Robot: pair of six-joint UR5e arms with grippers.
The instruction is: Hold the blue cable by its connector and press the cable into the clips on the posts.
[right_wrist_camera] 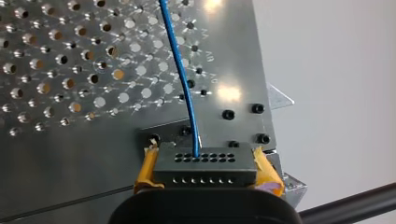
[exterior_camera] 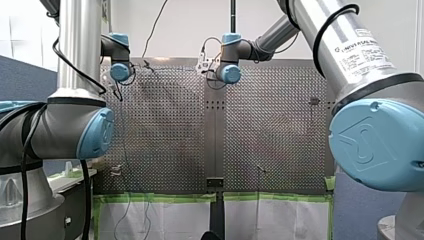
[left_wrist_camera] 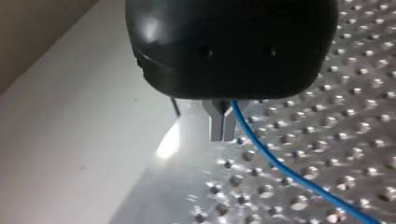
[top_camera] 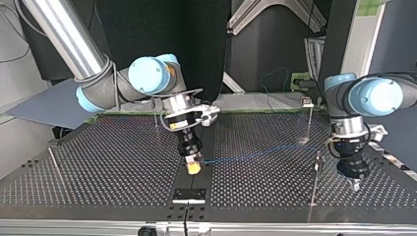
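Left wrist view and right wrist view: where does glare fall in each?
Left wrist view: a bright glare patch lies on the table beside my left claw. Right wrist view: two glare spots sit on the table beside the blue cable; the connector is evenly lit.

A smooth, glossy blue plastic-sheathed cable [right_wrist_camera: 180, 70] runs from a matt dark-grey plastic connector block [right_wrist_camera: 205, 168] over the shiny perforated bare-metal table [right_wrist_camera: 70, 70]; worn, rough-edged yellow rubbery pads [right_wrist_camera: 145, 170] flank the connector block.

Robotics lab: perforated metal table [exterior_camera: 165, 130]; my left arm [exterior_camera: 65, 127] and my right arm [exterior_camera: 375, 145] at its sides.
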